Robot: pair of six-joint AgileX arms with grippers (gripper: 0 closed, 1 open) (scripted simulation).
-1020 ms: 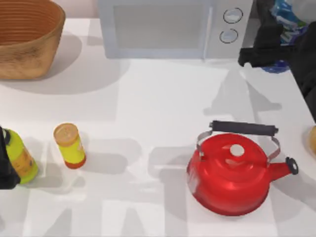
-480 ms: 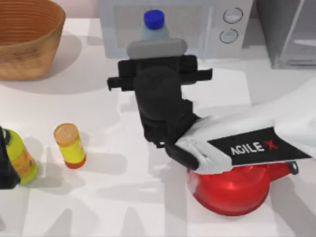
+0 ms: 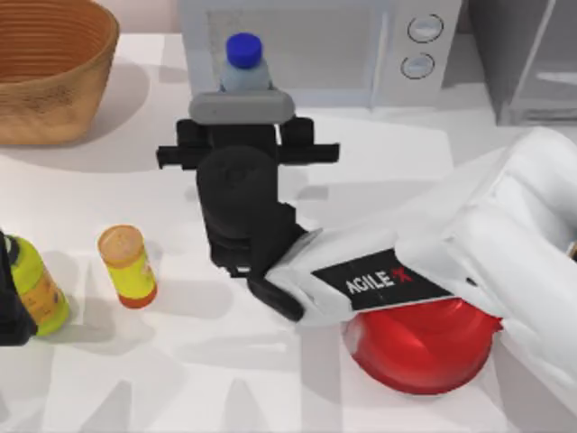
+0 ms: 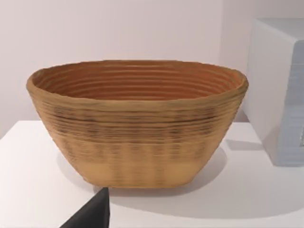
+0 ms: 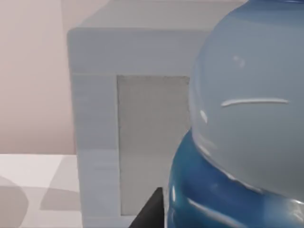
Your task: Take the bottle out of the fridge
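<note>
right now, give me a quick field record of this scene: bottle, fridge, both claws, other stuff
bottle: blue-capped bottle, out of the fridge, in front of the microwave
fridge: fridge at the table's far right, door panel open
right claw: right claw shut on the bottle
left claw: left claw parked at the table's left edge beside the yellow-green bottle
others: basket, orange-lidded bottle, red kettle

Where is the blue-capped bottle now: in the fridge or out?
Out: the bottle stands upright before the microwave, at the right gripper, left of the fridge.
</note>
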